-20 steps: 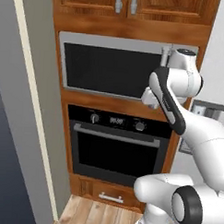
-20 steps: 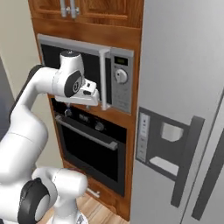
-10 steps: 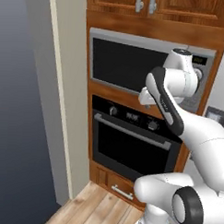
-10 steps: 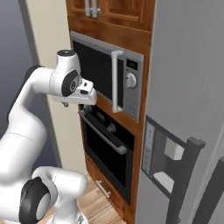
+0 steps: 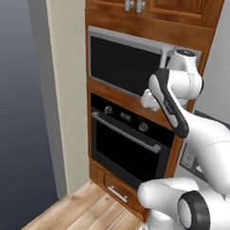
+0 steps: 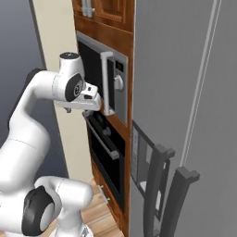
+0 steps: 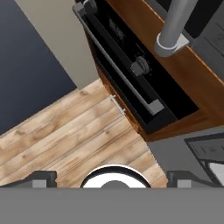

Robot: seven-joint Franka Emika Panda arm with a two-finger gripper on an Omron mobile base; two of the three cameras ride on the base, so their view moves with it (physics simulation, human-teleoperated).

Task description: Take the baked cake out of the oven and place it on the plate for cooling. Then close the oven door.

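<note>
I hold the hand [image 7: 109, 183] wide open and empty above the shut black glass oven door [image 5: 127, 148]. The baked cake presumably sits inside, unseen. Risk: misjudging the long silver bar handle [image 7: 117, 70], fingers glancing off.

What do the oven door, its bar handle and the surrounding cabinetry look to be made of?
The oven door looks like glossy black glass: dark, smooth, faintly reflective. Its handle seems brushed metal, a silver-grey bar with a soft sheen. The cabinetry reads as varnished reddish-brown wood with visible grain, though in this rendered scene it may be only a veneer look.
</note>
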